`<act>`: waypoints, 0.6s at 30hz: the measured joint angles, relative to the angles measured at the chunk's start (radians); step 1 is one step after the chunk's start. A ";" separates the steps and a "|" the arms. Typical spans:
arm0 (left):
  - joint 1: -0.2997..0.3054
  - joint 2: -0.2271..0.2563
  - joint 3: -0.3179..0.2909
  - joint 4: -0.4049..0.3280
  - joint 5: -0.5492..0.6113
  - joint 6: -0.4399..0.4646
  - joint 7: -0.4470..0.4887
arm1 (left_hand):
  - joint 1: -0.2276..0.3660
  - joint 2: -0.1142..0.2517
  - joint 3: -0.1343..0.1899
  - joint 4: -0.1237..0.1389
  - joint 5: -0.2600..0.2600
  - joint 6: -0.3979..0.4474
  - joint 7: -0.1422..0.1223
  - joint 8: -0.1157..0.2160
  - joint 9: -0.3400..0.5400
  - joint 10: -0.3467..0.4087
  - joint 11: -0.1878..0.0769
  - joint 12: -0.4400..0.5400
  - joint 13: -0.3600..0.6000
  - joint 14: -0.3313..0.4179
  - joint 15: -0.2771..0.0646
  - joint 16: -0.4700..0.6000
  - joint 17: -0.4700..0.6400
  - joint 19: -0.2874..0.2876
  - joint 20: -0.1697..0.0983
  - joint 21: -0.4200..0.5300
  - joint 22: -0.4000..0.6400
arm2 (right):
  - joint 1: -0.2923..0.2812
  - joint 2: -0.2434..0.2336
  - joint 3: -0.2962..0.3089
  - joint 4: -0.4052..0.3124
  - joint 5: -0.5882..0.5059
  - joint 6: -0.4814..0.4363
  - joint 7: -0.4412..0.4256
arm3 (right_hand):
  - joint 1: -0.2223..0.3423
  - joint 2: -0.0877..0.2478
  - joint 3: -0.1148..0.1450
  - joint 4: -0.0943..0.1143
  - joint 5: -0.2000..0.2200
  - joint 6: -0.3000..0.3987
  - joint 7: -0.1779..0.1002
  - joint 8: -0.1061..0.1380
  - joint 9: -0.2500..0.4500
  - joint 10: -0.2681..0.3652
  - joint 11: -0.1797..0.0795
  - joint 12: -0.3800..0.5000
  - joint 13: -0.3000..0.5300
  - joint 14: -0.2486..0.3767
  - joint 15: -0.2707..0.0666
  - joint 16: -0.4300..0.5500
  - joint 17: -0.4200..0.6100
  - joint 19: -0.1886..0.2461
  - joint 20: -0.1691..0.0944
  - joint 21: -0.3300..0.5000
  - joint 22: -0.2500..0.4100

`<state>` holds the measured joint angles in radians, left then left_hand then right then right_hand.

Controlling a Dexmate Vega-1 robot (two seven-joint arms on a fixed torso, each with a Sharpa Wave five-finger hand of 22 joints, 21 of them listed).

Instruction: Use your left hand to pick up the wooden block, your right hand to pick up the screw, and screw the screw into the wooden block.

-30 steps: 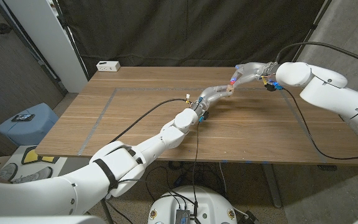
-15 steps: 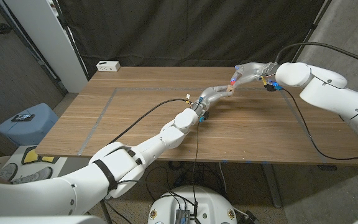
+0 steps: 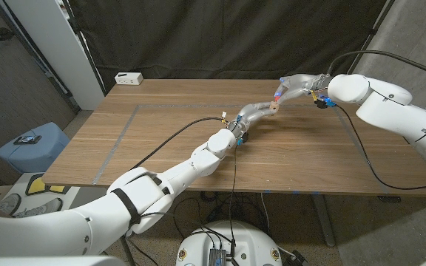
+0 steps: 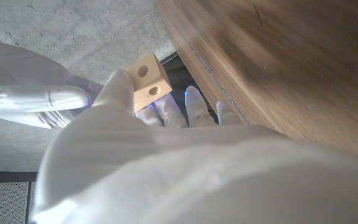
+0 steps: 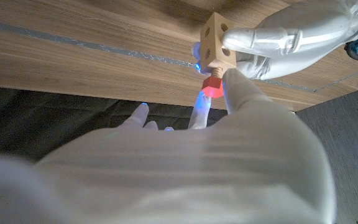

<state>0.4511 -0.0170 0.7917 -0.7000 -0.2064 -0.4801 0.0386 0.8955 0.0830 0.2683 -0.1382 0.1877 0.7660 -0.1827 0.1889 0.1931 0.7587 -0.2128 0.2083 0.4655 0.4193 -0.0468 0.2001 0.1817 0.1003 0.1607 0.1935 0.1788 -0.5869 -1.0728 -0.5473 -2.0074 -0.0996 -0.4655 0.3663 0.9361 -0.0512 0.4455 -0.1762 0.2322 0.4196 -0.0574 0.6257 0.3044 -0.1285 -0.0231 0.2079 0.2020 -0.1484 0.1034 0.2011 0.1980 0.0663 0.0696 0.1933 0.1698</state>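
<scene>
Above the far middle of the table, my left hand (image 3: 254,112) holds a small pale wooden block (image 3: 273,108) with round holes in its faces. The block (image 4: 146,81) shows between the fingertips in the left wrist view. My right hand (image 3: 296,86) reaches in from the right and pinches a red-headed screw (image 3: 277,96). In the right wrist view the screw (image 5: 211,86) touches one face of the block (image 5: 217,42), and the left hand (image 5: 291,38) grips the block's other side.
The wooden table (image 3: 161,148) carries a grey taped rectangle (image 3: 135,118). A small white box (image 3: 129,77) sits at the far left corner. Black cables run along both arms. A dark curtain hangs behind the table.
</scene>
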 measured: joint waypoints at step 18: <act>-0.013 -0.011 0.001 0.032 -0.005 -0.013 -0.014 | -0.005 -0.005 0.002 0.002 0.000 0.000 -0.001 0.004 0.000 0.000 0.000 0.000 -0.002 0.000 0.000 0.000 0.000 0.000 0.000 0.000 0.000 | 0.010 0.007 -0.005 0.016 -0.006 0.008 0.000 | 0.000 0.000 -0.002 0.009 -0.007 -0.018 0.004 0.000 0.002 -0.004 0.004 0.000 0.000 0.000 0.000 0.000 0.000 0.000 0.000 0.000 0.000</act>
<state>0.4385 -0.0284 0.7922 -0.6682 -0.2111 -0.4934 0.0247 0.8905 0.0777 0.2706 -0.1360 0.1877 0.7662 -0.1833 0.1929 0.1933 0.7587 -0.2128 0.2083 0.4635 0.4193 -0.0468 0.2001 0.1818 0.1003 0.1607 0.1934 0.1788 -0.5772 -1.0654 -0.5526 -1.9916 -0.1052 -0.4571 0.3662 0.9361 -0.0511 0.4438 -0.1671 0.2252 0.4020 -0.0536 0.6257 0.3061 -0.1324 -0.0193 0.2079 0.2021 -0.1484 0.1034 0.2011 0.1979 0.0662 0.0697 0.1933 0.1697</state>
